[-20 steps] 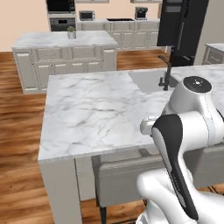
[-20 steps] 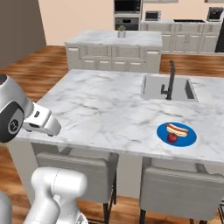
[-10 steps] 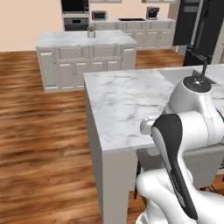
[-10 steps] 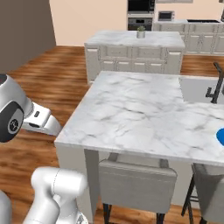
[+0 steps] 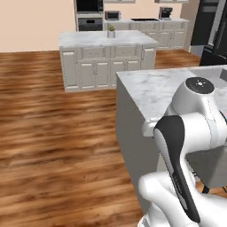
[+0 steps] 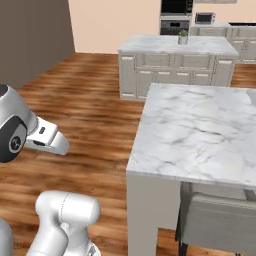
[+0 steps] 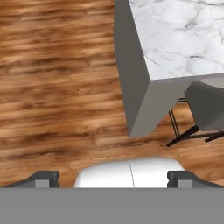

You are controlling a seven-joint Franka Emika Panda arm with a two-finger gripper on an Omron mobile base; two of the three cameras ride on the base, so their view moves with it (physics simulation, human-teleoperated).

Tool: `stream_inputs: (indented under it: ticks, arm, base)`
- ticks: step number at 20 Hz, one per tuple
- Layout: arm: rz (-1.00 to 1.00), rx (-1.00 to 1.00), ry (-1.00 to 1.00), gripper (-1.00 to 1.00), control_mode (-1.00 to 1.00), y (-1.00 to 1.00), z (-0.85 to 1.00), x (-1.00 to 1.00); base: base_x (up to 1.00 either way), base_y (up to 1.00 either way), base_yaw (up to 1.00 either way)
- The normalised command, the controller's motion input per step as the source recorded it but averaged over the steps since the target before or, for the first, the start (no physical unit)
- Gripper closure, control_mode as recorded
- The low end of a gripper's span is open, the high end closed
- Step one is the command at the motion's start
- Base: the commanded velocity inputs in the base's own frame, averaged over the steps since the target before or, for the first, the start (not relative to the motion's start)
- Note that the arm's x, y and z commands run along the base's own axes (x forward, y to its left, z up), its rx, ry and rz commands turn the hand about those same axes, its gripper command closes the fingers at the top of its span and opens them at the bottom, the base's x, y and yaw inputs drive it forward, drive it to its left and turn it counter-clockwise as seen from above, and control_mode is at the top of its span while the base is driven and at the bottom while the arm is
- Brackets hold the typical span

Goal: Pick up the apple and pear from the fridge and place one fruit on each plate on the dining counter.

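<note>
The dining counter (image 6: 200, 132) is topped in white marble veined with pale grey, over a plain grey base. The floor (image 5: 57, 133) is laid in reddish-brown wood planks, streaked darker and lighter. The island (image 5: 107, 60) is finished in cream panelled cabinets under a grey-white marble top, with a small green plant (image 5: 111, 29) on it. The back wall (image 6: 115, 25) is painted peach. The oven (image 5: 89, 13) is shown in black and steel. The fridge (image 5: 213, 31) is seen as black. The chair (image 6: 220, 222) is upholstered in grey with black legs.
</note>
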Motion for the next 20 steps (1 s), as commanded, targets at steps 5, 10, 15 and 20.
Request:
stream_inputs:
  ticks: [5, 10, 15, 20]
  arm:
    - [0.0, 0.0, 0.0, -1.0, 1.0, 0.0, 0.0, 0.0]
    - [0.0, 0.0, 0.0, -1.0, 1.0, 0.0, 0.0, 0.0]
    - [0.0, 0.0, 0.0, -1.0, 1.0, 0.0, 0.0, 0.0]
    - [0.0, 0.0, 0.0, -1.0, 1.0, 0.0, 0.0, 0.0]
  base:
    - [0.94, 1.0, -0.22]
    - [1.0, 1.0, -0.49]
    - [1.0, 0.99, -0.52]
    - [1.0, 0.99, -0.54]
